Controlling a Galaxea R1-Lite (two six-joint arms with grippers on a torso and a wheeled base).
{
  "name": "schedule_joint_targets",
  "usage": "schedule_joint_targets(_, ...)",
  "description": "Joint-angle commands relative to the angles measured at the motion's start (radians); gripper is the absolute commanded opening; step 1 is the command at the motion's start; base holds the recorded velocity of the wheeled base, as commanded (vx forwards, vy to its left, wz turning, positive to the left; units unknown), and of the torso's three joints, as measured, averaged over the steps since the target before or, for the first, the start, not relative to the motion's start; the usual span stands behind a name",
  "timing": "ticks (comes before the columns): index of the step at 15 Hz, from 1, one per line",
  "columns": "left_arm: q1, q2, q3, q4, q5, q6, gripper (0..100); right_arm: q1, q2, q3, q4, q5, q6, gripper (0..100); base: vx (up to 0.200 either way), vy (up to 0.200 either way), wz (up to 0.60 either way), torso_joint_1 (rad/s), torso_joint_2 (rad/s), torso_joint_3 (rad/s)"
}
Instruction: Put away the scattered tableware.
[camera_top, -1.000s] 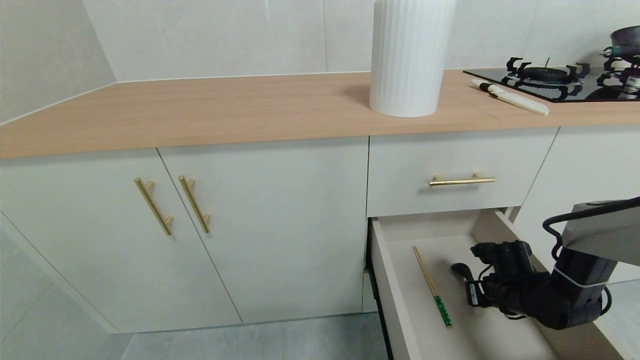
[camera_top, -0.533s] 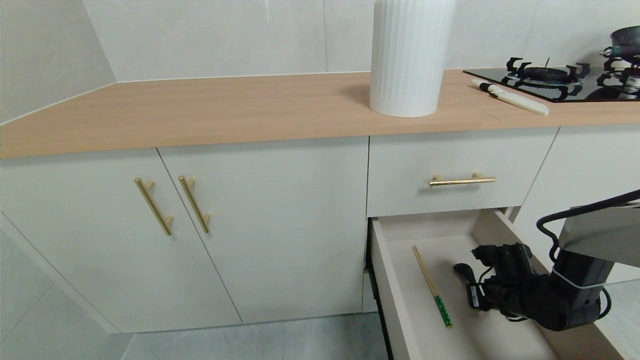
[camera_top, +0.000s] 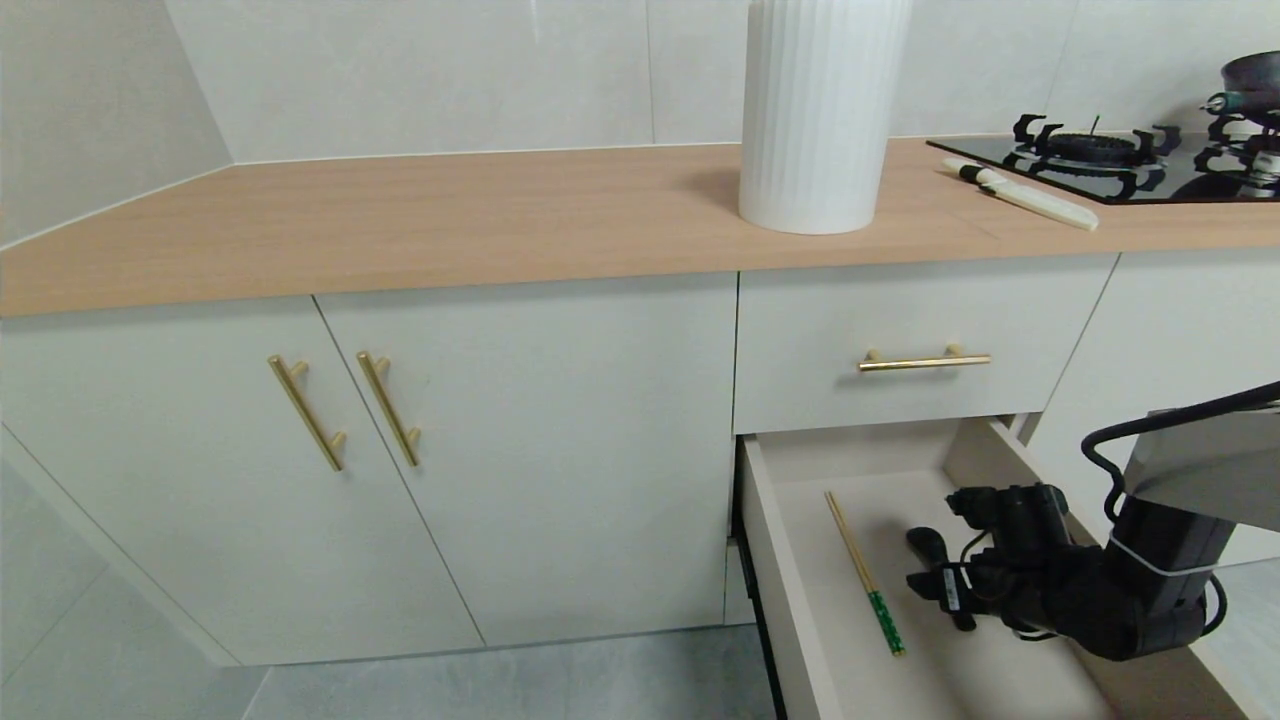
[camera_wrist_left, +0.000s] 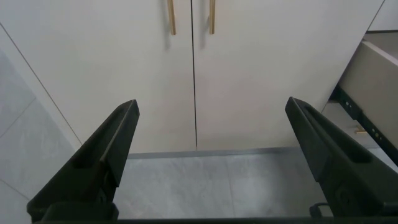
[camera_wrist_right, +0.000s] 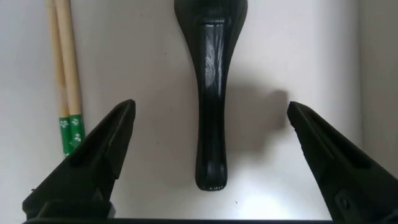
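**Bright, even light from above**

The kitchen is lit brightly and evenly. The white ribbed cylinder (camera_top: 820, 120) throws a soft shadow onto the counter (camera_top: 450, 215) at its left, so the light falls from above and the right. The glass hob (camera_top: 1170, 182) mirrors its burners. The back of the open drawer (camera_top: 775, 560) lies in shade. In the right wrist view the black spoon (camera_wrist_right: 211, 93) shows a pale sheen and casts a faint shadow on the side away from the chopsticks (camera_wrist_right: 65, 74).

Glossy black spoon (camera_wrist_right: 211, 93); wooden chopsticks (camera_wrist_right: 65, 68); matt drawer (camera_top: 890, 495) floor.

No readable text, numbers, brands or signs on anything visible.
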Motion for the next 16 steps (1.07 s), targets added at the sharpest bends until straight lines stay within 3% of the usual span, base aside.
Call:
schedule_joint_targets(1,0.000,0.002,0.000,0.000,-0.001,-0.001,100,0.000,-0.105,0.029,0.002,-0.001,0.000,100,0.000,0.000,0.00,0.000,0.00,0.000)
schedule_joint_targets(5,0.000,0.000,0.000,0.000,0.001,-0.001,100,0.008,-0.437,0.066,0.218,0.006,0.005,100,0.000,0.000,0.00,0.000,0.00,0.000)
schedule_joint_targets(7,0.000,0.002,0.000,0.000,0.001,-0.001,100,0.044,-0.650,0.075,0.461,0.007,0.046,100,0.000,0.000,0.00,0.000,0.00,0.000)
schedule_joint_targets(10,0.000,0.002,0.000,0.001,0.001,-0.001,100,0.087,-0.800,0.070,0.668,0.013,0.077,100,0.000,0.000,0.00,0.000,0.00,0.000)
schedule_joint_targets(13,0.000,0.002,0.000,0.000,-0.001,-0.001,100,0.084,-0.769,0.069,0.692,0.050,0.077,100,0.000,0.000,0.00,0.000,0.00,0.000)
schedule_joint_targets(16,0.000,0.002,0.000,0.001,0.001,-0.001,100,0.087,-0.786,0.076,0.701,0.052,0.077,100,-0.200,0.000,0.00,0.006,0.00,0.001)
